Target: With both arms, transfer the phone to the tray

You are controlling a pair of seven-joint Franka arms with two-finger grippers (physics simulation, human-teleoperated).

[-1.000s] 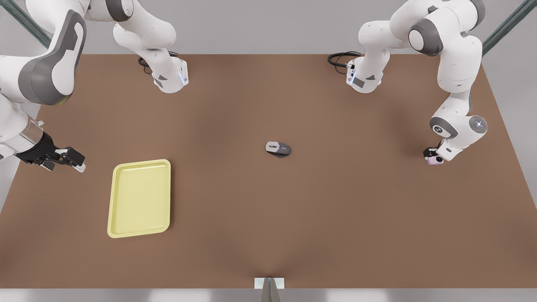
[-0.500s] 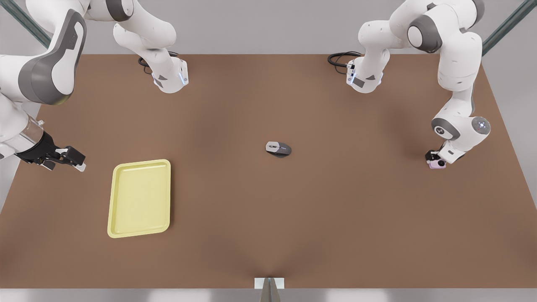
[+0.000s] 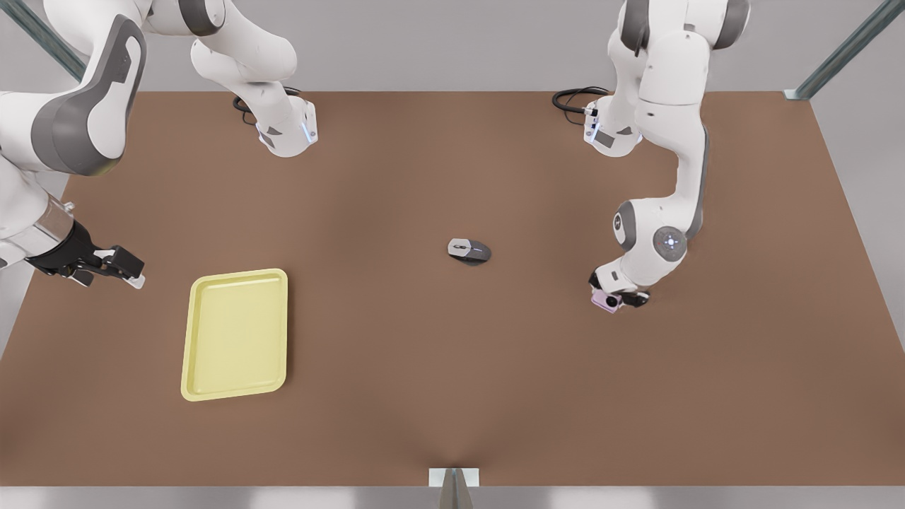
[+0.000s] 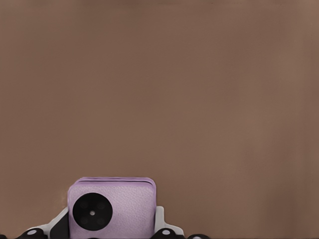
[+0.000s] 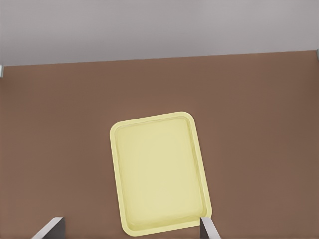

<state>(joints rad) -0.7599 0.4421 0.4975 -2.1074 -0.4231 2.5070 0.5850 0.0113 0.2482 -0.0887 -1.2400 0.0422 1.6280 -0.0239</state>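
While the left end effector (image 3: 616,297) pinches the phone (image 3: 606,300) between its fingers (one black lens shows in the left wrist view (image 4: 111,208)), it hangs low over the brown tabletop (image 3: 452,367) at about four o'clock from the grey mouse (image 3: 469,251). At nine o'clock of the scene, the right end effector (image 3: 120,272) waits with fingers spread, just beside the yellow tray (image 3: 235,334), well apart from the phone.
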